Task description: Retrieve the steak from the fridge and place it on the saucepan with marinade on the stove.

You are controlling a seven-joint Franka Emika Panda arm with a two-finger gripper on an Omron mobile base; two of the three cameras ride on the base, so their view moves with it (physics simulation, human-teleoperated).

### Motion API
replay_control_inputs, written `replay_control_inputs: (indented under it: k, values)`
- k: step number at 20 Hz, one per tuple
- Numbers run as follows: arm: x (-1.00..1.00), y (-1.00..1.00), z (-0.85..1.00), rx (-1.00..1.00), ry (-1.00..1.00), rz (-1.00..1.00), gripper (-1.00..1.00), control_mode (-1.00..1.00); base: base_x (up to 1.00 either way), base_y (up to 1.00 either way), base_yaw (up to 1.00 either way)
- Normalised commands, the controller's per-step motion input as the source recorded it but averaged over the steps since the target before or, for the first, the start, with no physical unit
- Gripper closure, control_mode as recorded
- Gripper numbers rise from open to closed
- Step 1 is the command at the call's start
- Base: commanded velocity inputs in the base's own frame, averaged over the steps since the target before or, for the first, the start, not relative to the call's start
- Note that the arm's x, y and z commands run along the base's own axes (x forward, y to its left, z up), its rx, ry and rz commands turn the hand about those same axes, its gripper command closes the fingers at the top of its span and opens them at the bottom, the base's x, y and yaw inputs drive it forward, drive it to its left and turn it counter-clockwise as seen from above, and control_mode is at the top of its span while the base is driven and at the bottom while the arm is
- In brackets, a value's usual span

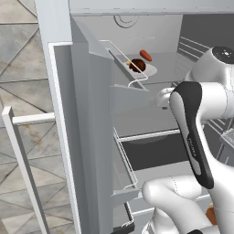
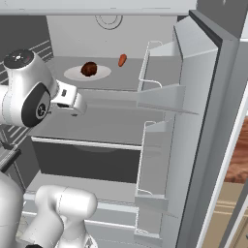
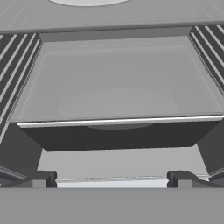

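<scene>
You have the fridge [image 2: 203,97] open and the arm reaching inside, so the first stretch is behind you. The steak [image 2: 89,68] sits untouched on a white plate [image 2: 72,73] on the upper shelf, with a small orange-red item [image 2: 122,60] just beyond it. Your gripper [image 3: 112,178] stands wide open with nothing in it, level with the shelf [image 3: 118,87] below the plate. Left to do: raise it to the steak, grasp it, back out and carry it to the saucepan on the stove.
</scene>
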Motion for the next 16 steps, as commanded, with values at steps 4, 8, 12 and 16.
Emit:
replay_control_inputs:
  k: [4,8,12,16]
  values:
    - [0.00,0.00,0.00,0.00,0.00,0.00,-1.00,-1.00,0.12,0.00,0.00]
    - [0.00,0.00,0.00,0.00,0.00,0.00,-1.00,-1.00,0.00,0.00,0.00]
    - [0.00,0.00,0.22,0.00,-0.10,0.00,-1.00,-1.00,0.00,0.00,0.00]
    - [0.00,0.01,0.47,0.00,-0.15,0.00,-1.00,-1.00,0.00,0.00,0.00]
